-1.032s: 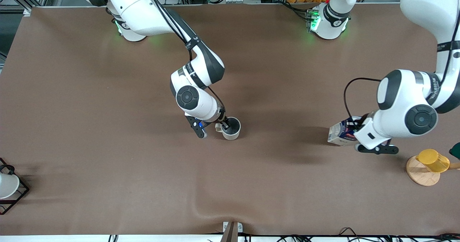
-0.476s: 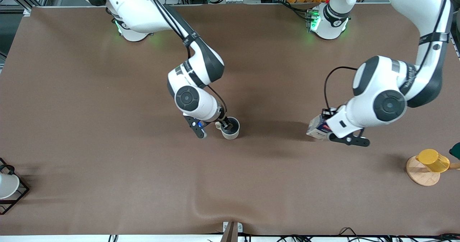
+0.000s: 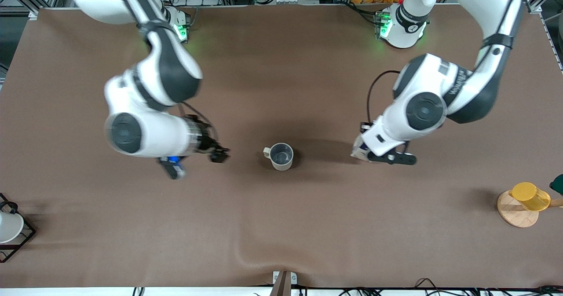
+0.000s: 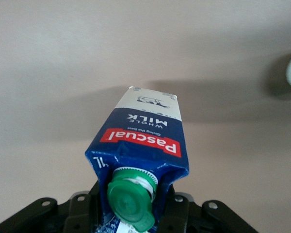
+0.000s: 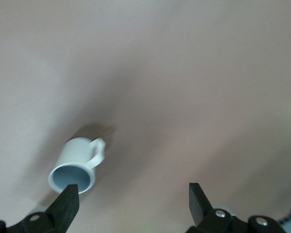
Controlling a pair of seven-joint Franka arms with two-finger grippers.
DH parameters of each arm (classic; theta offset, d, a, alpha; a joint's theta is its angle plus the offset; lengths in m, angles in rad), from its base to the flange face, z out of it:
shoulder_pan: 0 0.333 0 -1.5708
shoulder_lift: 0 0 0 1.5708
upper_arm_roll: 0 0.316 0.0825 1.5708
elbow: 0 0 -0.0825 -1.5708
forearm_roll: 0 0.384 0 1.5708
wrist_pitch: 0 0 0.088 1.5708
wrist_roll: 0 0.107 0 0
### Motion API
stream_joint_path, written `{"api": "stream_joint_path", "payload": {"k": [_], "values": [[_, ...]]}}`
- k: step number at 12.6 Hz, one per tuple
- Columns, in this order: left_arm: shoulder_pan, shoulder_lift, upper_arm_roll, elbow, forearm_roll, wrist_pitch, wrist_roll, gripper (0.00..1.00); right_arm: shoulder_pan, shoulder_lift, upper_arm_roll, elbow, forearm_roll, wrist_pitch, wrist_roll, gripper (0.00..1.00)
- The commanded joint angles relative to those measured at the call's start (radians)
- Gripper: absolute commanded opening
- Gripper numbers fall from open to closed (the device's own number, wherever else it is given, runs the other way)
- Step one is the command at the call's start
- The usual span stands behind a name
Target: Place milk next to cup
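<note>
The cup [image 3: 281, 156], a beige-grey mug, stands upright alone mid-table; it also shows in the right wrist view [image 5: 76, 167]. My right gripper [image 3: 217, 155] hangs open over the table, apart from the cup, toward the right arm's end; its fingers [image 5: 68, 204] hold nothing. The milk [image 4: 143, 141], a dark-blue carton with a green cap [image 4: 131, 201] and red label, hangs tilted above the cloth with my left gripper [image 4: 133, 208] shut on its top. In the front view the milk [image 3: 357, 150] is mostly hidden under the left hand, a short way from the cup toward the left arm's end.
A yellow cup [image 3: 530, 196] hangs on a wooden mug stand near the left arm's end. A white cup [image 3: 9, 228] sits in a black wire rack at the right arm's end. The brown cloth has a ridge [image 3: 246, 254] near the front edge.
My right gripper opened, let go of the cup's rim and pulled away toward the right arm's end. My left gripper carried the milk closer to the cup.
</note>
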Motion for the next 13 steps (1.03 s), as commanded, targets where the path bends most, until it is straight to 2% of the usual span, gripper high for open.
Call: {"api": "stream_joint_path", "payload": {"k": [1, 2, 3, 4, 8, 10, 13], "values": [[-0.083, 0.009, 0.004, 0.034, -0.006, -0.033, -0.117, 0.47, -0.044, -0.056, 0.013, -0.028, -0.163, -0.048, -0.308, 1.00], [-0.094, 0.007, 0.003, 0.036, -0.006, -0.033, -0.153, 0.47, -0.047, -0.063, 0.004, -0.030, -0.217, -0.060, -0.412, 1.00], [-0.115, 0.010, -0.002, 0.036, -0.022, -0.033, -0.168, 0.47, -0.065, -0.073, -0.007, -0.030, -0.266, -0.059, -0.426, 1.00], [-0.138, 0.013, 0.000, 0.039, -0.059, -0.032, -0.190, 0.47, -0.103, -0.086, -0.007, -0.030, -0.279, -0.053, -0.459, 1.00], [-0.241, 0.080, 0.004, 0.106, -0.067, -0.030, -0.393, 0.47, -0.252, -0.109, -0.007, -0.030, -0.282, -0.053, -0.828, 1.00], [-0.270, 0.091, 0.004, 0.126, -0.068, -0.030, -0.432, 0.47, -0.318, -0.123, -0.007, -0.031, -0.280, -0.053, -1.015, 1.00], [-0.318, 0.152, 0.010, 0.196, -0.068, -0.024, -0.438, 0.50, -0.363, -0.182, -0.007, -0.051, -0.280, -0.059, -1.063, 1.00]]}}
